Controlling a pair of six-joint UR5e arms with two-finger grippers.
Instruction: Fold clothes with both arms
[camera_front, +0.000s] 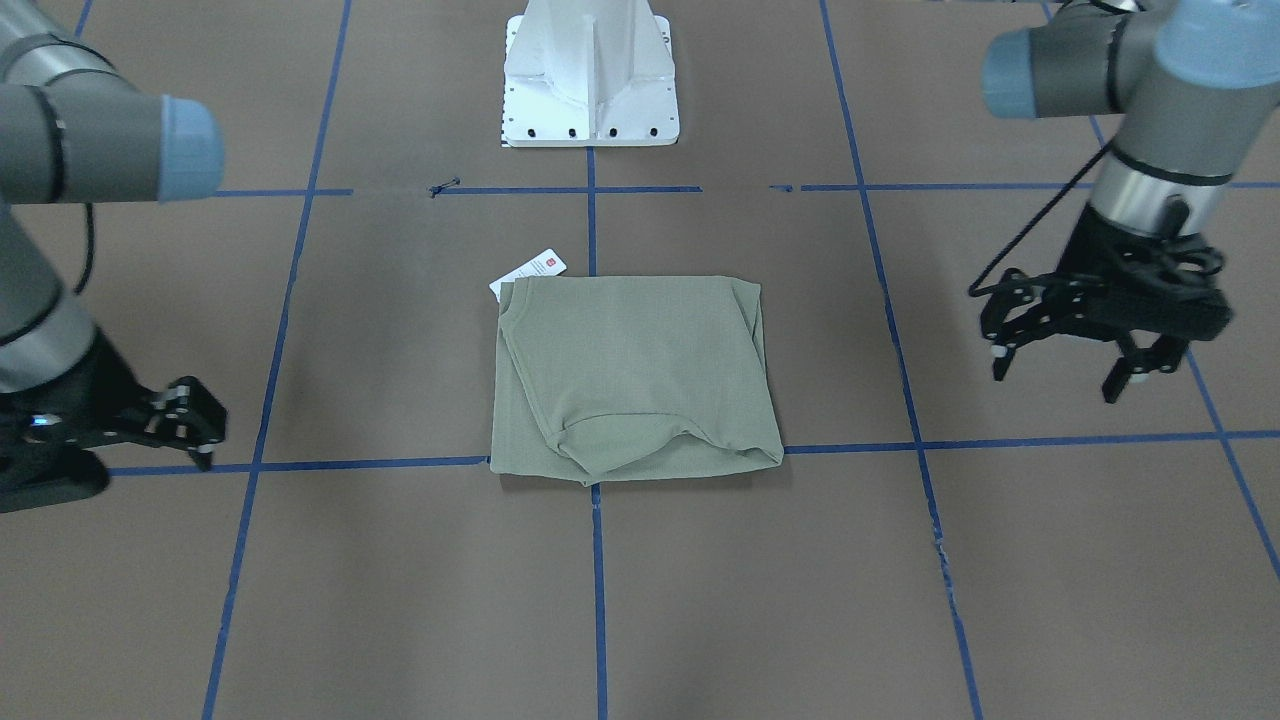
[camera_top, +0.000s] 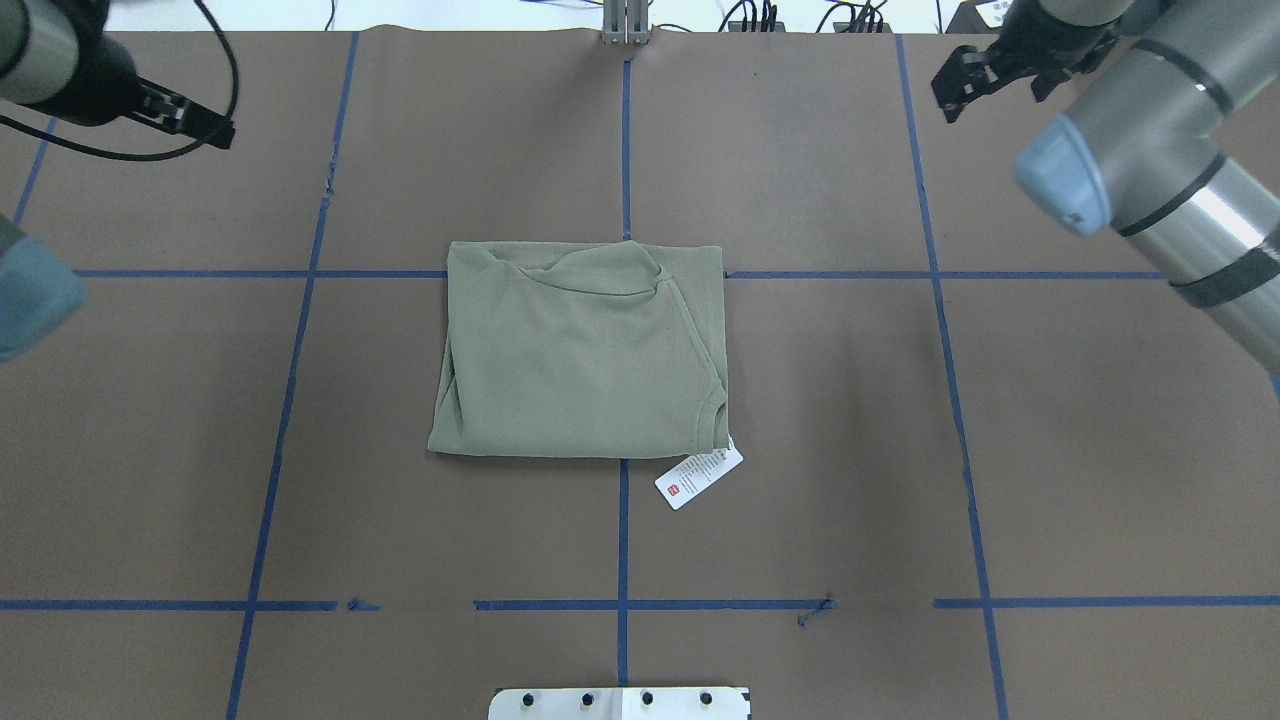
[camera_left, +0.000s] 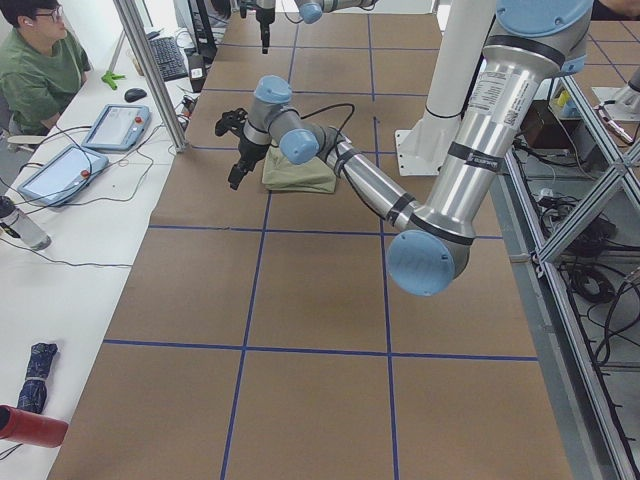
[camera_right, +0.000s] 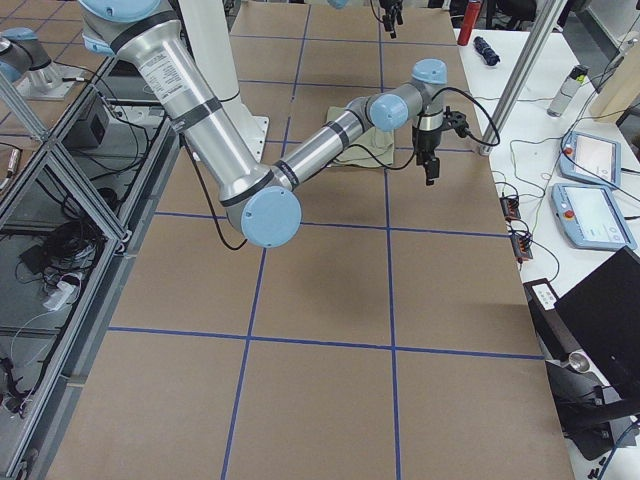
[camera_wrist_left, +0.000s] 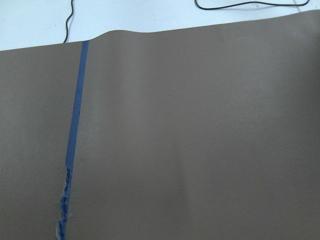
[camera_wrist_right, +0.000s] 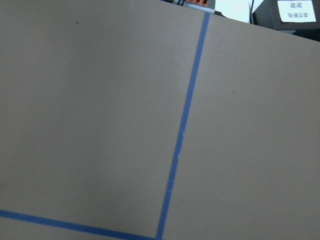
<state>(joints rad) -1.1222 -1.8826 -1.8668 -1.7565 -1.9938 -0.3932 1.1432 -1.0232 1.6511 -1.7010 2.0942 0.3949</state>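
The sage-green shirt (camera_front: 635, 375) lies folded into a compact rectangle at the middle of the table, also in the overhead view (camera_top: 580, 355). Its white paper tag (camera_front: 530, 270) sticks out at a corner on the robot's side (camera_top: 700, 478). My left gripper (camera_front: 1055, 385) hovers open and empty well off to the shirt's side, at the far left in the overhead view (camera_top: 195, 120). My right gripper (camera_front: 195, 440) hovers on the opposite side, apart from the shirt; in the overhead view (camera_top: 990, 85) its fingers stand apart and empty. Both wrist views show mostly brown table and blue tape.
The white pedestal base (camera_front: 590, 80) stands at the table's robot side. Blue tape lines (camera_top: 622, 530) grid the brown table cover. An operator (camera_left: 40, 70) sits at a side bench with tablets (camera_left: 115, 125) beyond the far table edge.
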